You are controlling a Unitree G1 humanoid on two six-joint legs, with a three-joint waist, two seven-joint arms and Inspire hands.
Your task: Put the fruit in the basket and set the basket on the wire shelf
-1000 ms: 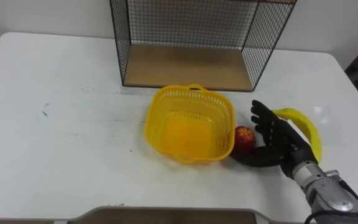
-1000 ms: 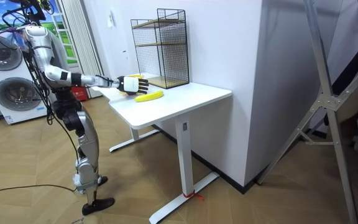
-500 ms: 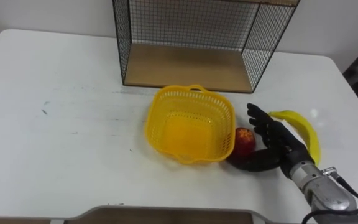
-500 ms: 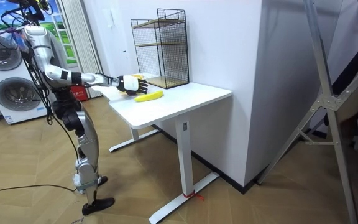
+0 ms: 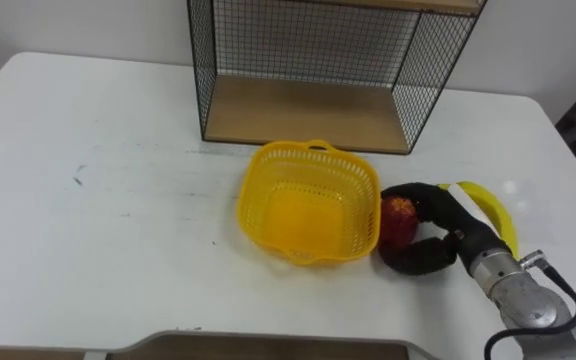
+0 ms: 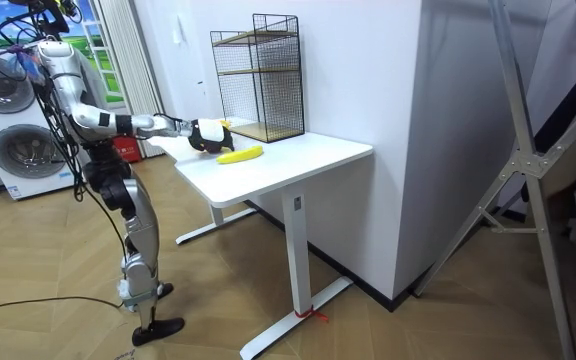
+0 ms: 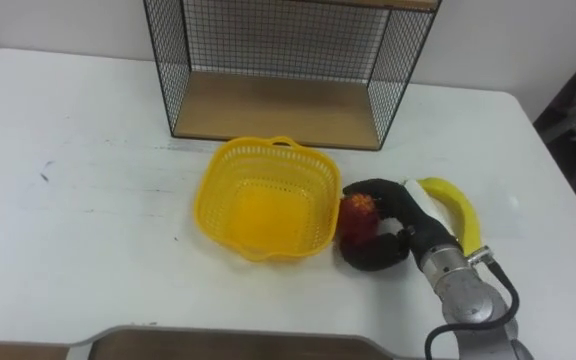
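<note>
One yellow basket (image 5: 251,205), one red fruit (image 5: 399,215), one banana (image 5: 488,203) and one wire shelf (image 5: 308,105) sit on one white table (image 5: 88,240).

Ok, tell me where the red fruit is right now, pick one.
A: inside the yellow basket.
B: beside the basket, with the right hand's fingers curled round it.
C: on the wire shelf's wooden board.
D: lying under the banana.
B: the red fruit sits just outside the right wall of the yellow basket, with the fingers of the right hand curled round it.
</note>
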